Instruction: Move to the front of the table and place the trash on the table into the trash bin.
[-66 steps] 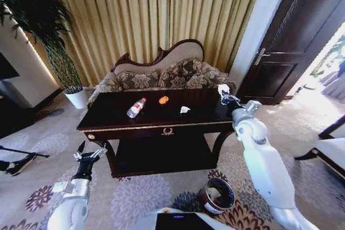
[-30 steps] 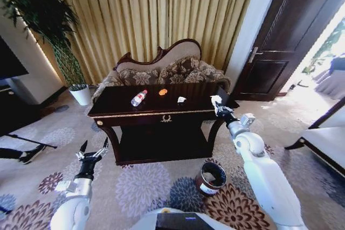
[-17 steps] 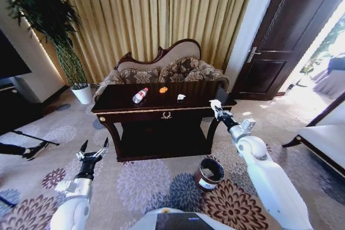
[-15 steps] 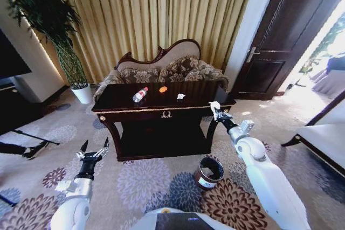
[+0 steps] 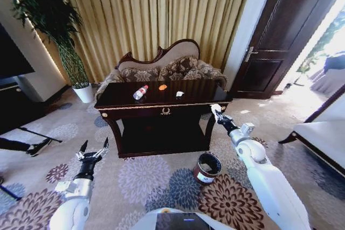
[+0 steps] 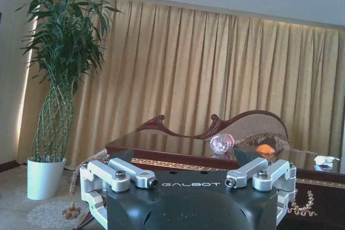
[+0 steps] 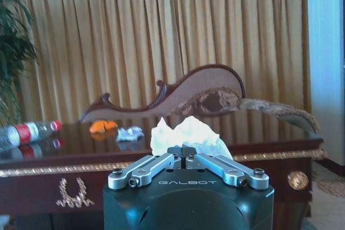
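Off the table's (image 5: 161, 110) right front corner, right gripper (image 5: 216, 113) clamped on a crumpled white scrap (image 5: 215, 107). Best carried low and released squarely above the trash bin (image 5: 206, 167), at about 6 o'clock from the claw on the carpet. Left gripper (image 5: 91, 152) parked low, fingers spread.

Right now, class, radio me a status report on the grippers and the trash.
Right gripper shut on white scrap, by the table front corner. Left gripper open, low, idle. Bottle, orange piece, another scrap on table. Bin on floor, path clear.

"GALBOT" on both grippers' housings
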